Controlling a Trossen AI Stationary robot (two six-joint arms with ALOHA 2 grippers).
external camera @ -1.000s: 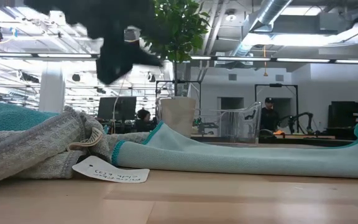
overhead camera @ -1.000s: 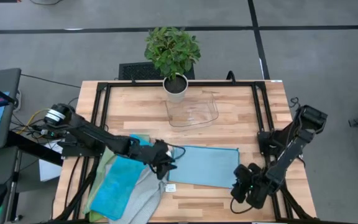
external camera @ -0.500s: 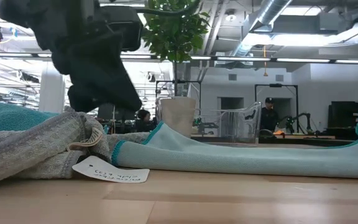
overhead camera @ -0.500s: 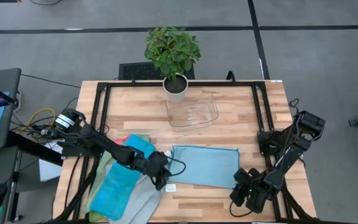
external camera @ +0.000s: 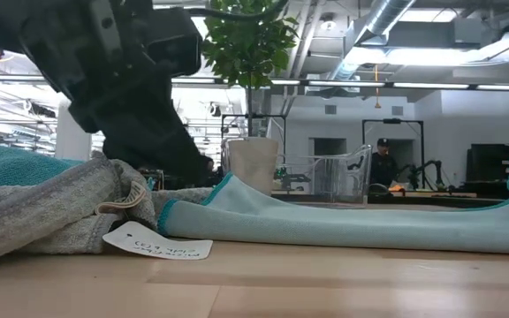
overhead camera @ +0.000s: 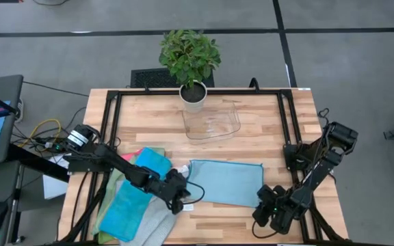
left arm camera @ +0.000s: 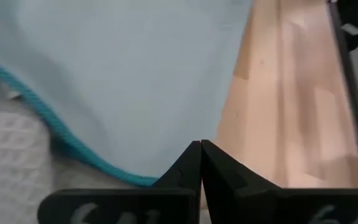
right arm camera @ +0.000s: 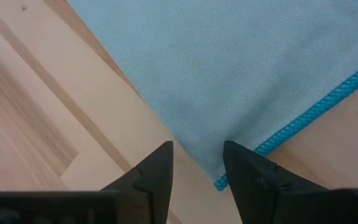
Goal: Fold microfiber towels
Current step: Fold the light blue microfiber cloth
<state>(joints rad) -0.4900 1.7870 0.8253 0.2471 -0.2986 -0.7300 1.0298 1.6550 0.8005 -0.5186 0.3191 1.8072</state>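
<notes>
Closed fingers [left arm camera: 188,165] — teal-edged towel [left arm camera: 135,74]

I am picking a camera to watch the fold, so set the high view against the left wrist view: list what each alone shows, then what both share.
Only the high view shows the right gripper at the spread towel's near right corner, the towel pile, the potted plant and the clear tray.

Only the left wrist view shows the left gripper's jaws pressed together at the towel's teal edging.

Both show the light towel lying flat on the wooden table.
</notes>
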